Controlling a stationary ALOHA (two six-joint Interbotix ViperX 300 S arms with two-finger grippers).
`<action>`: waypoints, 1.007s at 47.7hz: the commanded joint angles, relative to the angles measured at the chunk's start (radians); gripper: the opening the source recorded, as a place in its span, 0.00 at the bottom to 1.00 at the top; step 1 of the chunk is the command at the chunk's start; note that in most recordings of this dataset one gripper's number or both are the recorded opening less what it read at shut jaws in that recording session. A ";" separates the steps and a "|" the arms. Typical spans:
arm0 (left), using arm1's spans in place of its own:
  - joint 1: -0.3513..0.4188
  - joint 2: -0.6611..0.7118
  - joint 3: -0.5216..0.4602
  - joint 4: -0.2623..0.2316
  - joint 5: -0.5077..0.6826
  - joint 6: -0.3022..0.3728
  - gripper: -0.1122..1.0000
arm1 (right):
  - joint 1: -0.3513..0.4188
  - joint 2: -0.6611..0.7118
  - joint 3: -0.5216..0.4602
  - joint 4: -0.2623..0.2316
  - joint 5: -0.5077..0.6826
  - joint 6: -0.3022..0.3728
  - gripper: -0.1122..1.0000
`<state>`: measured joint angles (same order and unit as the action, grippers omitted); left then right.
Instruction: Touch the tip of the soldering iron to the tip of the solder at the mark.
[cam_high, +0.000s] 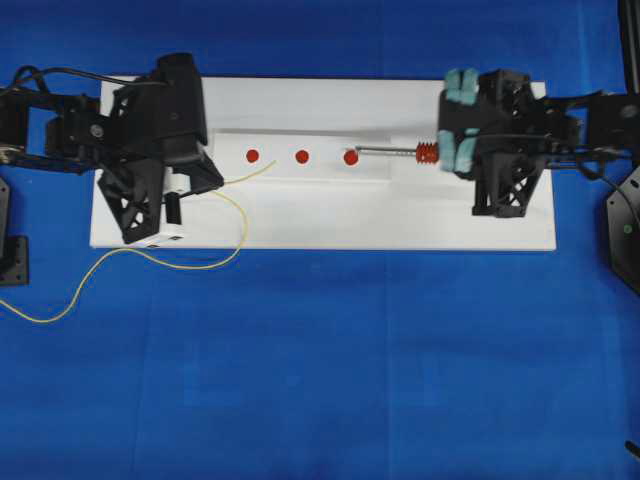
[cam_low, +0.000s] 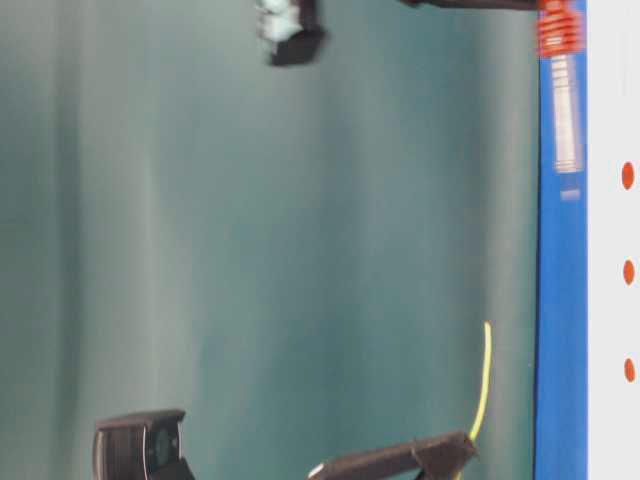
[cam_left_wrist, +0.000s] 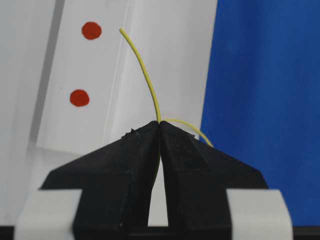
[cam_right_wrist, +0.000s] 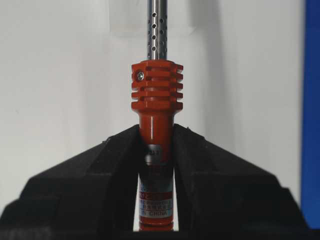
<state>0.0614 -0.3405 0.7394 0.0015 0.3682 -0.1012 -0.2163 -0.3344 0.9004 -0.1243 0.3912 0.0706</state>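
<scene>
My right gripper (cam_high: 441, 152) is shut on the red-orange handle of the soldering iron (cam_right_wrist: 156, 85). The iron lies level, and its silver shaft (cam_high: 385, 152) points left with the tip right beside the rightmost of three red marks (cam_high: 350, 157). My left gripper (cam_left_wrist: 160, 124) is shut on the thin yellow solder (cam_left_wrist: 142, 65). The solder's free end (cam_high: 275, 163) curves up to the right, between the left mark (cam_high: 252, 155) and the middle mark (cam_high: 301, 156). A wide gap separates the two tips. The rest of the solder (cam_high: 130, 255) trails in loops off the board.
The marks sit on a raised white strip (cam_high: 300, 140) on a white board (cam_high: 320, 225), which lies on a blue cloth (cam_high: 330, 370). The left arm's body (cam_high: 160, 130) covers the board's left end and the right arm (cam_high: 510, 140) its right end.
</scene>
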 joint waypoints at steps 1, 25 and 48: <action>-0.002 -0.037 0.008 0.002 -0.011 0.000 0.11 | 0.002 -0.081 0.009 0.002 -0.006 0.006 0.15; -0.015 -0.130 0.107 -0.003 -0.084 -0.028 0.11 | 0.021 -0.319 0.133 0.005 -0.018 0.172 0.16; -0.370 -0.101 0.129 -0.002 -0.202 -0.244 0.11 | 0.480 -0.284 0.124 0.012 -0.150 0.353 0.16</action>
<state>-0.2592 -0.4479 0.8728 0.0000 0.2071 -0.3344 0.2025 -0.6443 1.0462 -0.1120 0.2715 0.4111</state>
